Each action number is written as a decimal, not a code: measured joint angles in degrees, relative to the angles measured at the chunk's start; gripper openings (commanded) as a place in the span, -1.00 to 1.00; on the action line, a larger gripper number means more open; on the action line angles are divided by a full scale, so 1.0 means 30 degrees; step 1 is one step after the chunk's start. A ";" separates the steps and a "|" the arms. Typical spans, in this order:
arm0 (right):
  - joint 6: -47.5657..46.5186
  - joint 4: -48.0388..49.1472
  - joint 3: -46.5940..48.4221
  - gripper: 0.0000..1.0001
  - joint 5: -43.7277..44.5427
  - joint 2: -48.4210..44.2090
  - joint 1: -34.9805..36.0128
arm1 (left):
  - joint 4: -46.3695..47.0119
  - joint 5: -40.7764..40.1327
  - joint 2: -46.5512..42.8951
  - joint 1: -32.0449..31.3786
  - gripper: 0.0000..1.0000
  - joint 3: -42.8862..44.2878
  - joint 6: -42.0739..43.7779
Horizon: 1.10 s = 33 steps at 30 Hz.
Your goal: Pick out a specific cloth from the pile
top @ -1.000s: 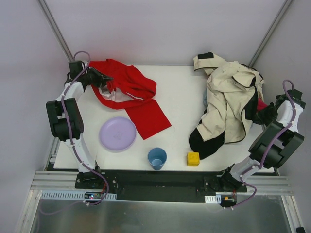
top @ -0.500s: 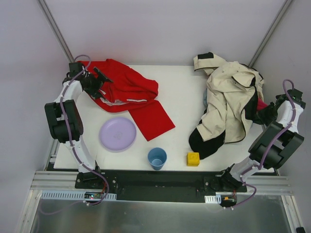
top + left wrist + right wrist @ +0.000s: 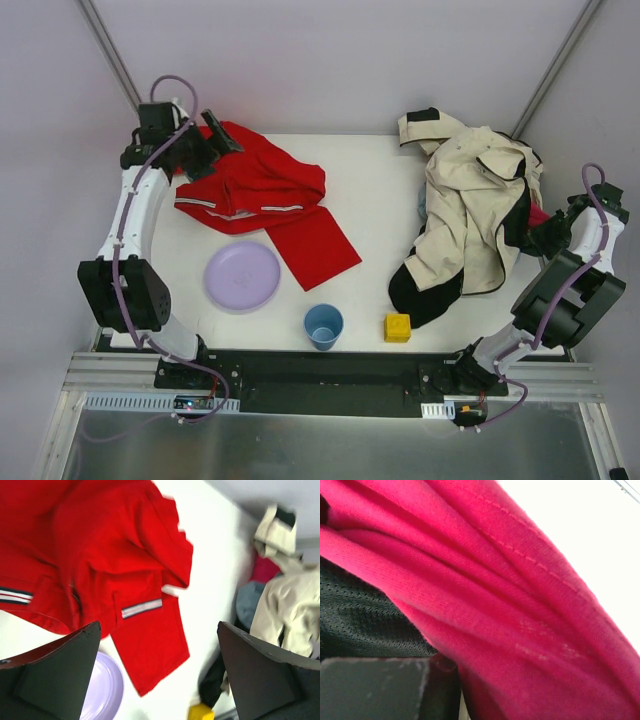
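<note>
I see folded magenta cloth point(image 3: 520, 605) filling my right wrist camera, a stitch line across it. Black mesh point(image 3: 360, 625) sits lower left, above a dark finger point(image 3: 370, 690).

Left wrist view motion-blurred, edges smeared: cloth point(image 3: 100, 555) runs off top and left edges, purple plate point(image 3: 105, 690) cut by bottom edge, yellow block point(image 3: 201, 712) clipped at bottom. Top view: right gripper point(image 3: 550, 236) tips buried in the pile point(image 3: 470, 220), jaw spacing unreadable. Right wrist view filled by magenta cloth point(image 3: 520, 605) and black mesh point(image 3: 360, 625), both overrunning the frame; grey-blue piece point(image 3: 246, 602) mostly hidden under the jacket point(image 3: 285, 610).
</note>
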 measured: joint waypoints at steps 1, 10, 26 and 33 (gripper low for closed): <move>0.0000 0.0029 0.0000 -0.70 -0.0015 0.0000 0.0000 | -0.0262 -0.0087 0.0073 -0.0474 0.98 0.0087 0.0342; 0.0007 0.0444 -0.0627 -0.70 -0.0153 -0.0153 0.0000 | -0.4240 -0.1719 0.4007 -0.7628 0.98 0.1603 0.3934; -0.0051 0.0670 -0.1231 -0.70 -0.0138 -0.0328 0.0000 | -0.7708 -0.3810 1.0644 -1.3442 0.93 0.3563 0.6193; -0.0051 0.0670 -0.1231 -0.70 -0.0146 -0.0321 0.0000 | -0.8021 -0.5639 1.2036 -1.3682 0.52 0.3723 0.6098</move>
